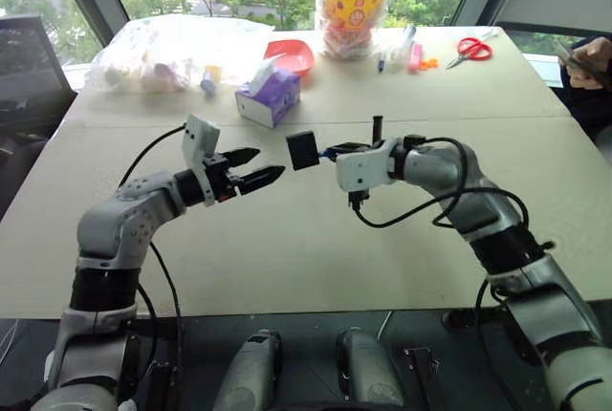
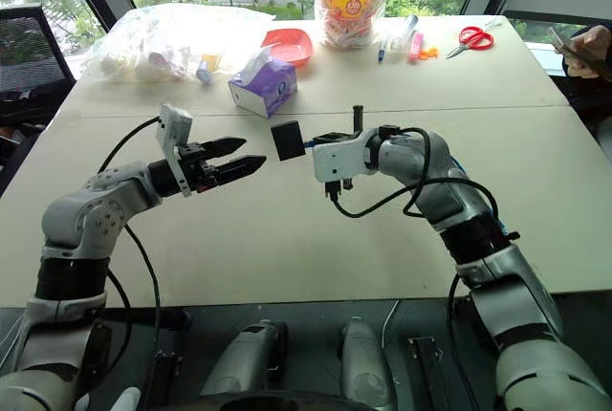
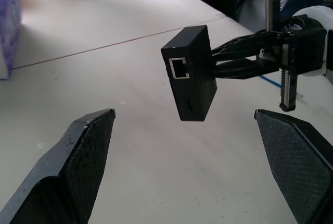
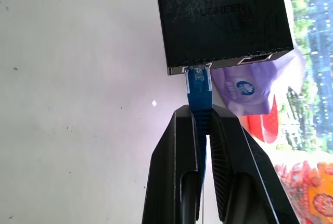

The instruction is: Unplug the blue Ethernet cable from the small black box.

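The small black box (image 1: 303,150) hangs in the air above the table, carried by the blue Ethernet cable (image 4: 199,86), whose plug sits in a port on the box's edge (image 4: 223,21). My right gripper (image 1: 326,153) is shut on the blue cable just behind the plug. To the left of the box, a short gap away, my left gripper (image 1: 268,163) is open and points at it. In the left wrist view the box (image 3: 191,73) floats between and beyond the left fingers (image 3: 86,151), with an empty port facing them.
A purple tissue box (image 1: 269,96) stands just behind the black box, with a red bowl (image 1: 290,54) and a plastic bag (image 1: 163,53) beyond it. At the far edge are a yellow jar (image 1: 354,0), pens (image 1: 397,53) and scissors (image 1: 471,48). A person's hand (image 1: 583,57) holds a phone at far right.
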`<act>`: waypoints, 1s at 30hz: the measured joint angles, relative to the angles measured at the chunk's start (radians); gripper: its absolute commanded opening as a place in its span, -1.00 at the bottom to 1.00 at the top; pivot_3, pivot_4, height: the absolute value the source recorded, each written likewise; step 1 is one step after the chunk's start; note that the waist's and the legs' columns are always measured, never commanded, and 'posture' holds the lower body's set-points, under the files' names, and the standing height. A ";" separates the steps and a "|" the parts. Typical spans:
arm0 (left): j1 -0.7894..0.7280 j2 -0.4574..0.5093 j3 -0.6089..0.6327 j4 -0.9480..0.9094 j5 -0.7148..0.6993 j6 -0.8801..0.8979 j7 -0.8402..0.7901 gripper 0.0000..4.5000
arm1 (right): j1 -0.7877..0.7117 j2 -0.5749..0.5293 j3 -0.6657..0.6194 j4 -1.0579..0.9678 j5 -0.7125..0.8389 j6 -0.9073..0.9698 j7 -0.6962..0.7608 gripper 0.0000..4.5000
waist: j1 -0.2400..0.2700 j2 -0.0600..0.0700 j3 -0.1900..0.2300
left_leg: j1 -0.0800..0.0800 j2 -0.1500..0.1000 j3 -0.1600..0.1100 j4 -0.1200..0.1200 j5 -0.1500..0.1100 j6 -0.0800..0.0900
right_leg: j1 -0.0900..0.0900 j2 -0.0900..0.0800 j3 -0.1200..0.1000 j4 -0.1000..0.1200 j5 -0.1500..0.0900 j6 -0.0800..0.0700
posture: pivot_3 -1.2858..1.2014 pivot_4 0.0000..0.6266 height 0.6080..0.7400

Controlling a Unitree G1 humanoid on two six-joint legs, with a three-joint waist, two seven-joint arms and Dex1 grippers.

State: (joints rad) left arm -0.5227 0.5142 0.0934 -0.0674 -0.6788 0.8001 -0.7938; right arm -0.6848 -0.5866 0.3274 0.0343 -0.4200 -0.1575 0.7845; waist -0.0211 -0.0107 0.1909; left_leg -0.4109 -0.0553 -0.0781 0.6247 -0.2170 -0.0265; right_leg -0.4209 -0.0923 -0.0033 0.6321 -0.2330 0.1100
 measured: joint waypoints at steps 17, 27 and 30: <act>-0.081 -0.028 -0.007 0.070 -0.052 0.039 -0.119 -0.80 | 0.040 -0.013 0.000 -0.201 0.004 0.110 0.051 -1.00 | 0.007 0.000 0.000 | 0.000 0.001 -0.001 0.004 0.000 0.000 | 0.003 0.001 0.000 0.000 0.000 0.000 | 0.03 -0.52 1.00; -0.082 0.010 -0.058 0.080 -0.020 0.020 -0.190 -0.80 | 0.002 0.026 -0.082 -0.290 0.340 0.518 0.269 0.23 | 0.007 0.000 0.000 | 0.000 0.002 -0.002 0.004 0.000 0.000 | 0.003 0.000 0.000 0.000 0.000 0.000 | 0.03 -0.52 1.00; -0.087 0.048 -0.081 0.089 -0.017 0.019 -0.253 -0.80 | -0.072 -0.047 -0.116 -0.312 0.523 0.766 0.412 0.95 | 0.008 0.000 0.000 | 0.000 0.002 -0.003 0.005 0.000 0.001 | 0.004 0.000 -0.001 -0.001 -0.001 -0.001 | 0.03 -0.52 1.00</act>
State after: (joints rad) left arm -0.6095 0.5618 0.0127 0.0213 -0.6961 0.8192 -1.0466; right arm -0.7569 -0.6339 0.2110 -0.2780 0.1028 0.6080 1.1968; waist -0.0131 -0.0109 0.1911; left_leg -0.4109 -0.0531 -0.0811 0.6292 -0.2173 -0.0256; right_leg -0.4166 -0.0922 -0.0042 0.6306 -0.2335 0.1090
